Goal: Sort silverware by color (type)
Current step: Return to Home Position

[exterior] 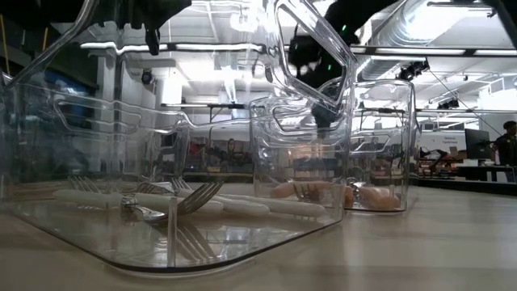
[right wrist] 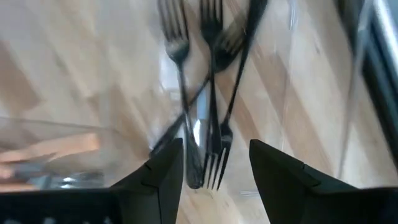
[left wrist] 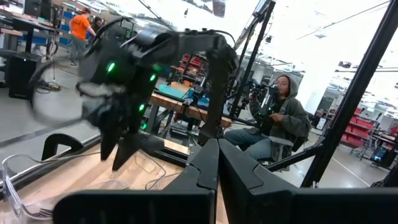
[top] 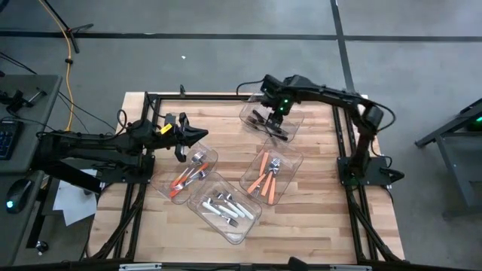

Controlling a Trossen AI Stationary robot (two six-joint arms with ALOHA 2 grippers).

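Several all-black forks (right wrist: 211, 93) lie in the clear bin (top: 290, 129) at the table's far side. My right gripper (right wrist: 214, 168) hangs open above them, pointing down with nothing between its fingers; the high view shows that gripper (top: 276, 114) over this bin. Orange-handled silverware (top: 265, 177) lies in a bin right of centre. White-handled silverware (top: 226, 207) fills the near bin. A fourth bin (top: 172, 197) at the left holds red-orange-handled silverware (top: 188, 177). My left gripper (top: 202, 136) waits shut above the table's left part, beside that bin.
A black frame rail (top: 226, 96) runs along the table's far edge, and posts stand at both sides. Bare wood lies at the near right (top: 331, 226). A person (left wrist: 283, 112) sits beyond the table in the left wrist view.
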